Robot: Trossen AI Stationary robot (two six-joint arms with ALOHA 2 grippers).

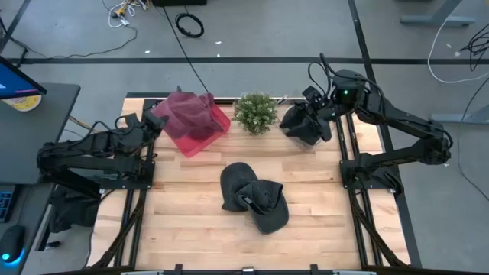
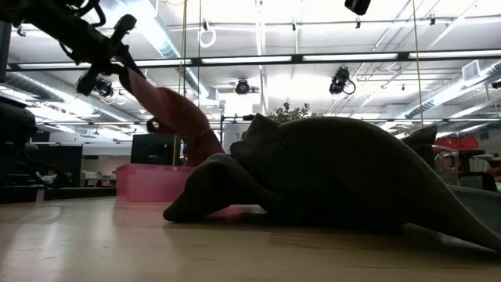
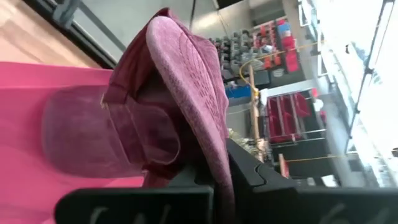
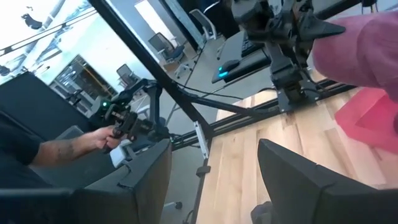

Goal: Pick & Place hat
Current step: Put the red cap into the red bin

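A maroon hat [image 1: 187,111] hangs from my left gripper [image 1: 150,122] above a pink bin [image 1: 205,136] at the table's far left. In the low view the hat [image 2: 168,106] slants down from the gripper [image 2: 117,59] toward the bin [image 2: 149,182]. Two dark hats [image 1: 254,197] lie crown up, overlapping, at the table's middle, and they fill the low view [image 2: 329,172]. My right gripper [image 1: 307,124] is open and hovers above the far right of the table, its fingers [image 4: 298,180] empty. My left gripper pinches the maroon hat by the edge of its brim [image 3: 214,155] between the two fingers. The crown [image 3: 118,130] hangs beyond the fingers over the pink bin, lifted clear of the table. Whether its lower end touches the bin cannot be told.
A small potted plant [image 1: 256,112] stands at the far edge between the bin and my right gripper. Bare wood lies at the near left and near right of the table [image 1: 176,229]. Beyond the table a person's arm [image 4: 68,149] holds a device.
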